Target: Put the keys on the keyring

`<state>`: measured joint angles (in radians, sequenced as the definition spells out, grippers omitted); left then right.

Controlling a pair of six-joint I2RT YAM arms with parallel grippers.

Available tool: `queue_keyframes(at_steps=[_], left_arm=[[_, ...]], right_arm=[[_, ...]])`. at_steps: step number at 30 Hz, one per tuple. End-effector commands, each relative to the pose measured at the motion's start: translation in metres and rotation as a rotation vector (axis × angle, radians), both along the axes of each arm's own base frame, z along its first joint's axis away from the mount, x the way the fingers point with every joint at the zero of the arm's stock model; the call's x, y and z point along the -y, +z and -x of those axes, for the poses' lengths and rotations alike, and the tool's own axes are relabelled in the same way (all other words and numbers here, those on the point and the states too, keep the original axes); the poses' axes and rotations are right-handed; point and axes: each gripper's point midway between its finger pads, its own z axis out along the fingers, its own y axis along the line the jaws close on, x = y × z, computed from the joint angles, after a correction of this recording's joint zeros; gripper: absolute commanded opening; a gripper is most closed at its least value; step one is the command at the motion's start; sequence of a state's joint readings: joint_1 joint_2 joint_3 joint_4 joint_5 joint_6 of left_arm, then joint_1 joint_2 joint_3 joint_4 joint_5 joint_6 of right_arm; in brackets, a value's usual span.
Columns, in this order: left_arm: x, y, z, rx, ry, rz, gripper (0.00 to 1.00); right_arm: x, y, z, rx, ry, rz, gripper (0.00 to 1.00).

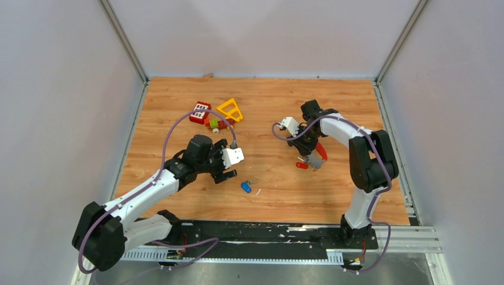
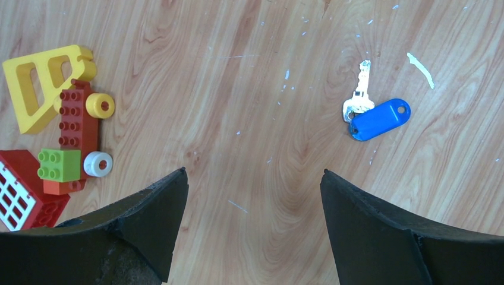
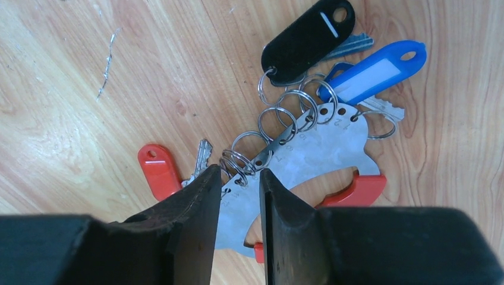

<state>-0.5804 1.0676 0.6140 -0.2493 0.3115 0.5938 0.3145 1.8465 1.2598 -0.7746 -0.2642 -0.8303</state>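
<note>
Table (image 1: 267, 101) – toy blocks (image 1: 215, 116) clustered toward far side, left of centre. Left gripper (image 1: 227, 176) nearer than blocks, over bare boards; loose key (image 1: 246, 187) just beside it, to its right, closer to arm bases. Keyring (image 1: 317, 159) on right half, well apart from loose key – its plate between fingers (image 3: 190, 228) of right gripper (image 3: 238, 175), attached keys (image 3: 371, 71) spread beyond.

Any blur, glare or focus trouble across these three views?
Top external: even light, sharp, though the blue-tagged key is tiny. Left wrist: tabletop grain and key crisp; left claw fingers near-black, without detail. Right wrist: keyring sharp, faint sheen on metal; right claw fingers slightly soft.
</note>
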Motion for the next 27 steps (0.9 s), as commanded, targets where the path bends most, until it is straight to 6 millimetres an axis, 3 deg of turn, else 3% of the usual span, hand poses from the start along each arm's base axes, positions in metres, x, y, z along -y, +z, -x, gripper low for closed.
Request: queue_keyframes(at_steps=[1,8,20,27], left_arm=[[0.003,0.008,-0.003,0.041,-0.015,0.019,0.89],[0.003,0.006,-0.003,0.035,-0.014,0.016,0.89],[0.003,0.004,-0.004,0.032,-0.016,0.012,0.89],[0.004,0.002,-0.004,0.032,-0.018,0.008,0.89]], right_arm=[[0.003,0.006,-0.002,0.005,0.011,-0.018,0.31],[0.003,-0.002,-0.001,-0.011,0.009,-0.019,0.31],[-0.002,-0.013,0.0,-0.044,0.009,-0.038,0.22],[-0.004,-0.007,0.001,-0.039,0.008,-0.054,0.03]])
